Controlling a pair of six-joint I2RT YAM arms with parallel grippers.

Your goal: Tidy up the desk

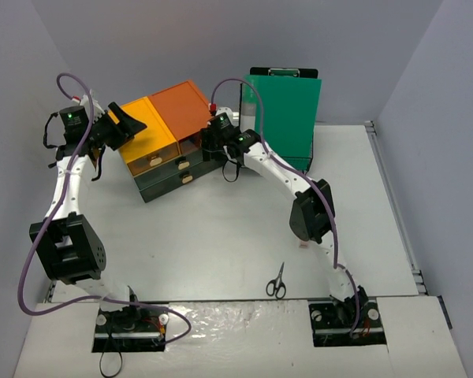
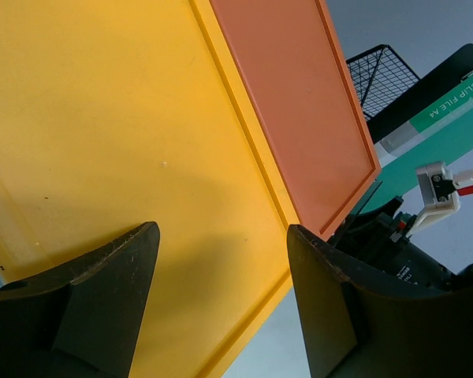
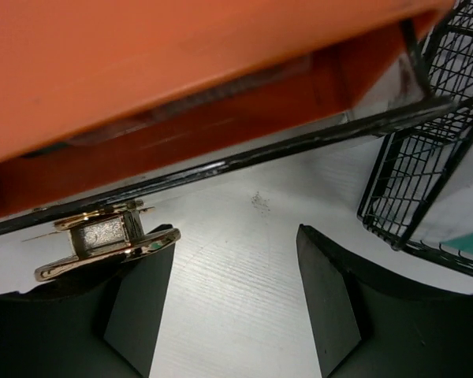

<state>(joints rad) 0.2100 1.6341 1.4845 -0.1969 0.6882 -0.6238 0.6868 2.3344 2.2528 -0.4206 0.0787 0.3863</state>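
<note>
On desk [image 1: 221, 228], scissors [image 1: 277, 281]: top view only.

Desk [image 1: 221, 236] matt white, faintly grained; drawer unit [image 1: 162, 130] smooth plastic; handle [image 3: 102, 236] glossy metal.
</note>
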